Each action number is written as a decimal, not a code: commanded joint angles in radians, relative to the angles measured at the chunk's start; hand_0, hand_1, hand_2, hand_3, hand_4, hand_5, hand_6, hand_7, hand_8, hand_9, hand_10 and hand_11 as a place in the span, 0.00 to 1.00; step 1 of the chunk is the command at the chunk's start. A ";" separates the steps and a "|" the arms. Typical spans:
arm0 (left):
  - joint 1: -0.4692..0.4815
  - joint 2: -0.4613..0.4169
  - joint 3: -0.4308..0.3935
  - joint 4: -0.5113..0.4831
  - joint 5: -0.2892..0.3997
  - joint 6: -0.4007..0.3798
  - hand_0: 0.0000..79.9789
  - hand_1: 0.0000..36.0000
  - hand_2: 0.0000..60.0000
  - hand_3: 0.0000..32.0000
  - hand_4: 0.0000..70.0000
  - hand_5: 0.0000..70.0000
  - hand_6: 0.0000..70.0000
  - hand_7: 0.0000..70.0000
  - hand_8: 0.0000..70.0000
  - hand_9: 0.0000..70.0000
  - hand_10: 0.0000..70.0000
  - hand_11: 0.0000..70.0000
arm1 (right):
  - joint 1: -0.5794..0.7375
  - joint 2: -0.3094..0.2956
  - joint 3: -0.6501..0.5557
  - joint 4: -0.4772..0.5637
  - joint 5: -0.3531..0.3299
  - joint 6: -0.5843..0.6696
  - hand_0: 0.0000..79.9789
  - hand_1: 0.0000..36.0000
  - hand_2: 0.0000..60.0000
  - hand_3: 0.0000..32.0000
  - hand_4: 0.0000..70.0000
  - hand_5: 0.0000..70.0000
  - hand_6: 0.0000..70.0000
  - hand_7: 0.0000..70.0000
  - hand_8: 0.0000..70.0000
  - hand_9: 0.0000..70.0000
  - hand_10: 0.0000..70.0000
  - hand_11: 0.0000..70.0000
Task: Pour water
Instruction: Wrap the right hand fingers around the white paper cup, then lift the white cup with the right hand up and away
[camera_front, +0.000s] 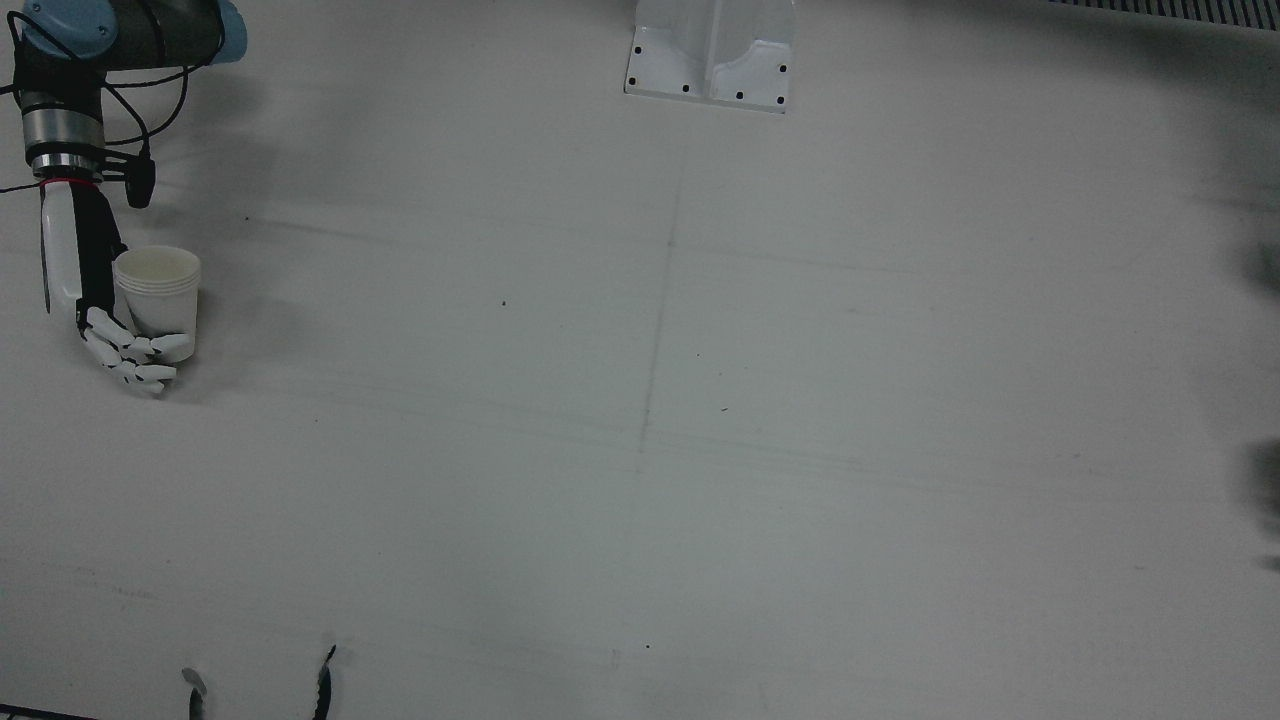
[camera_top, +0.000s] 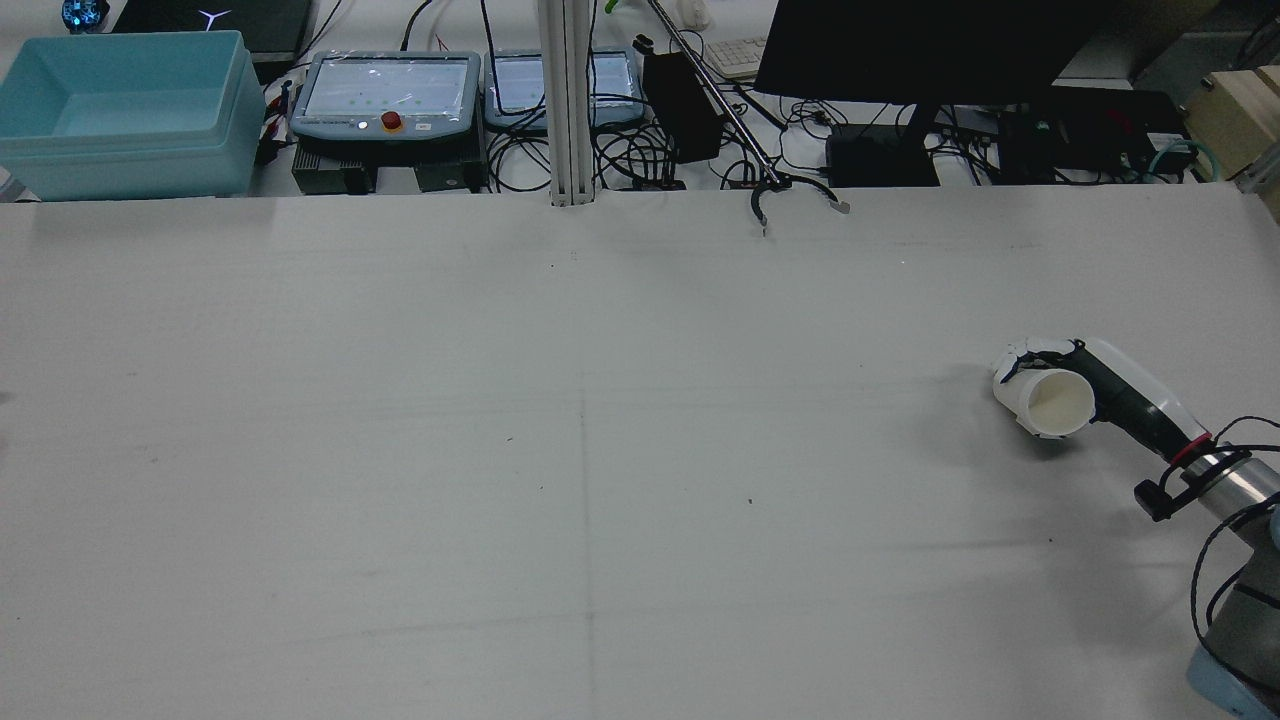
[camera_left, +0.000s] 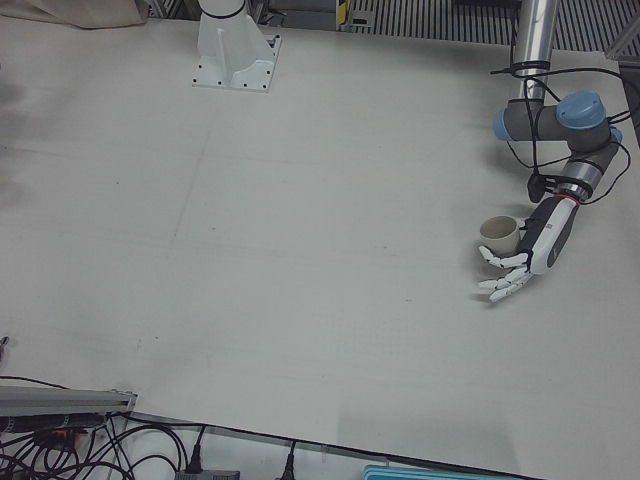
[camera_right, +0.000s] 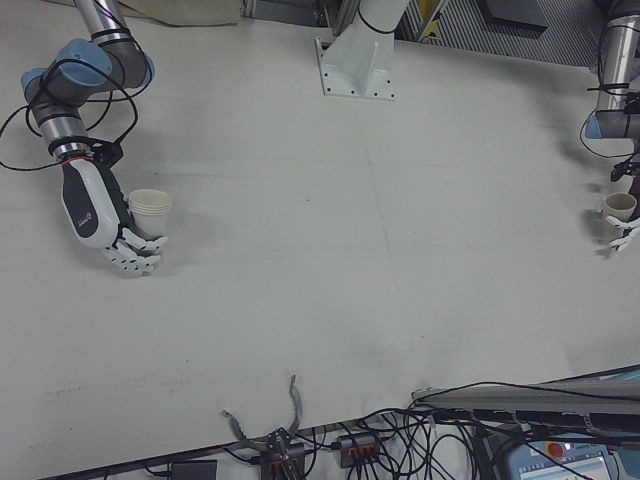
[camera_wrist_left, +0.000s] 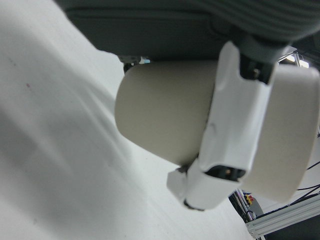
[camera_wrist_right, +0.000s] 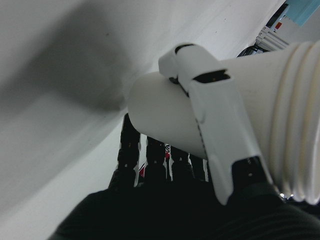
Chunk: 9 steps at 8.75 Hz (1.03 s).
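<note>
My right hand (camera_front: 130, 355) is shut on a stack of nested white paper cups (camera_front: 158, 288), mouth up, near the table's right side. The rear view shows that right hand (camera_top: 1040, 352) wrapped around the white cups (camera_top: 1050, 402), just above the table. In the right hand view a thumb (camera_wrist_right: 215, 112) lies across the white cups (camera_wrist_right: 165, 107). My left hand (camera_left: 512, 275) is shut on a beige paper cup (camera_left: 498, 235), upright at the opposite side. In the left hand view a finger (camera_wrist_left: 230, 125) crosses the beige cup (camera_wrist_left: 165, 115). Whether either cup holds water cannot be seen.
An arm pedestal (camera_front: 712, 55) stands at the robot's edge. A black grabber tool (camera_top: 795, 195) lies over the operators' edge. Beyond it are a teal bin (camera_top: 125, 110), teach pendants (camera_top: 385, 95), cables and a monitor. Bare table (camera_front: 640, 400) stretches between the two hands.
</note>
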<state>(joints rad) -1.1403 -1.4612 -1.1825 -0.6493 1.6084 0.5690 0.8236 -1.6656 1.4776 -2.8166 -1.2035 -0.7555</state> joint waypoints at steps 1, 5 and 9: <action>0.001 0.016 -0.034 0.017 0.001 -0.001 1.00 1.00 1.00 0.00 1.00 1.00 0.34 0.31 0.19 0.18 0.15 0.26 | -0.009 -0.083 0.125 -0.026 0.031 -0.012 1.00 1.00 1.00 0.00 0.61 0.76 0.72 0.92 0.70 0.94 0.69 1.00; 0.004 0.013 -0.239 0.206 0.024 0.006 1.00 1.00 1.00 0.00 1.00 1.00 0.37 0.31 0.20 0.18 0.14 0.25 | 0.034 -0.103 0.165 -0.101 0.030 0.276 1.00 1.00 1.00 0.00 0.71 0.73 0.79 0.90 0.68 0.90 0.62 0.92; 0.004 0.013 -0.516 0.455 0.108 0.003 1.00 1.00 1.00 0.00 1.00 1.00 0.39 0.32 0.20 0.18 0.14 0.24 | 0.196 0.009 0.173 -0.170 0.022 0.499 1.00 1.00 1.00 0.00 0.86 0.81 0.87 0.94 0.68 0.88 0.59 0.88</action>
<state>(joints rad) -1.1368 -1.4471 -1.5441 -0.3293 1.6748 0.5738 0.9290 -1.7194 1.6458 -2.9509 -1.1792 -0.3723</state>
